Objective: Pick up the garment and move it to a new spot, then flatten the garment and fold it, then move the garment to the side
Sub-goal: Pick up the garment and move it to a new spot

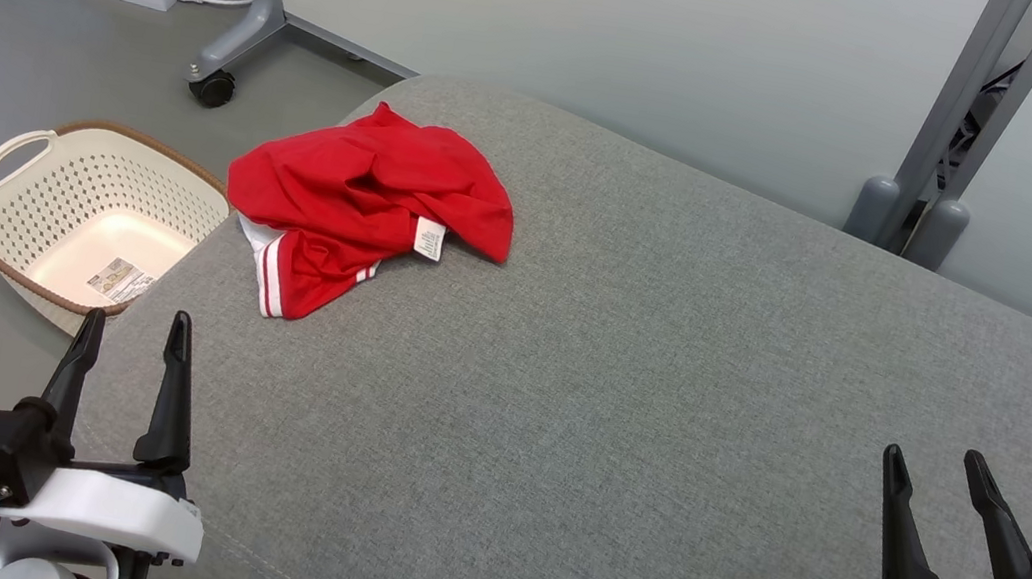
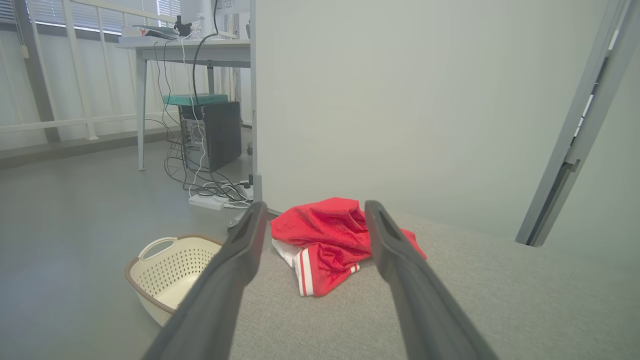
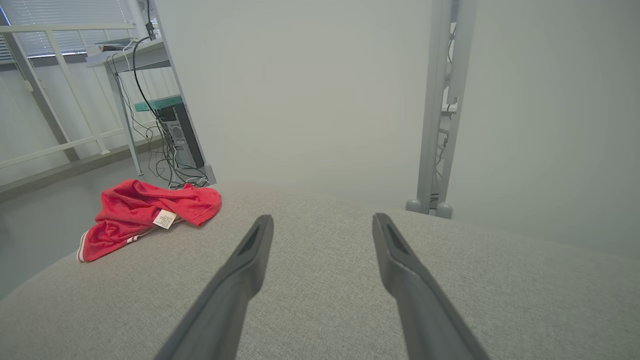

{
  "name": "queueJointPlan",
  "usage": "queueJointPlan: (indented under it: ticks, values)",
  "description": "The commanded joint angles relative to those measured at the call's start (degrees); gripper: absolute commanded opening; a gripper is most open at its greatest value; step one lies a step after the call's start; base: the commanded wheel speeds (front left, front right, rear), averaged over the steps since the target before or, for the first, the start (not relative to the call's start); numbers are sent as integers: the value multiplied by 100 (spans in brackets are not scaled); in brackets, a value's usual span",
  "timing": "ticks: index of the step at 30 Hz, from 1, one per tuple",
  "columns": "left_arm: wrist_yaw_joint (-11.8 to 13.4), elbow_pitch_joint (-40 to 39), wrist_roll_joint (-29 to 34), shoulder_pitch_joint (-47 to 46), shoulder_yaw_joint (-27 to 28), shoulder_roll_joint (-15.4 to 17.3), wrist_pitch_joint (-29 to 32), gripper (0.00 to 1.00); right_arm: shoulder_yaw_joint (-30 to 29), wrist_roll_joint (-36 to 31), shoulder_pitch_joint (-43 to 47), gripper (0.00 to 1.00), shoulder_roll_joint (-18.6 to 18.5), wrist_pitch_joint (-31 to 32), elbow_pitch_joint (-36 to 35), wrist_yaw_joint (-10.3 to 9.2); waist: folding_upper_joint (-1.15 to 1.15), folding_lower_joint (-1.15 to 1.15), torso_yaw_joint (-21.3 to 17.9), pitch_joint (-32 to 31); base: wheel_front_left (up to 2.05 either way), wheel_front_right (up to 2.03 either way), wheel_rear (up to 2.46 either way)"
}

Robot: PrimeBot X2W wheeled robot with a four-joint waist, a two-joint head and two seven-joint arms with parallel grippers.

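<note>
Head view: a crumpled red garment (image 1: 367, 198) lies upper left on the grey cushion (image 1: 662, 401), left fingers (image 1: 172, 403) and right fingers (image 1: 900, 540) both apart and empty at the bottom corners.

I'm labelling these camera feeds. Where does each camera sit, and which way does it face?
Head view: on the robot's head, looking down at the grey cushion, red garment and basket; left gripper and right gripper show, both open.
Left wrist view: on the left wrist, looking along its fingers at the garment.
Right wrist view: on the right wrist, looking along its fingers at the wall; garment at left.
Shared: all three see the garment on the cushion.
</note>
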Motion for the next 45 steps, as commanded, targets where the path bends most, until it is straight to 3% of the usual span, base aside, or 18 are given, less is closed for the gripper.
queueJointPlan:
  ticks: [1,10,16,21,26,32,38,45]
  values:
    - [-38,16,55,-4,20,2,-18,100,-5,37,-38,100,-34,-31,12,-2,0,0,-4,2,0,0,0]
    - [-74,-141,206,-390,37,87,-18,100,0,84,-92,100,-34,-26,0,-2,0,0,-26,91,0,0,0]
    - [-129,-616,346,-1513,228,501,151,100,64,4,-215,100,-34,33,-93,-2,0,0,-170,283,0,0,0]
    - [-258,-482,268,-2424,369,774,421,100,137,-20,-334,100,-35,39,-133,-2,0,0,-432,493,0,0,0]
    - [-537,419,86,-3379,401,996,766,100,178,-103,-485,100,-33,51,-190,-2,0,0,-809,840,0,0,0]
    - [-925,2181,-148,-4224,281,1061,1161,100,256,-244,-733,100,-34,125,-311,-2,0,0,-1231,1377,0,0,0]
    - [-1234,3852,-308,-4678,176,1022,1370,100,304,-380,-935,100,-35,183,-425,-2,0,0,-1525,1833,0,0,0]
    - [-1438,5278,-644,-4945,182,959,1918,100,340,-443,-1099,100,-32,189,-488,-2,0,0,-1659,2176,0,0,0]
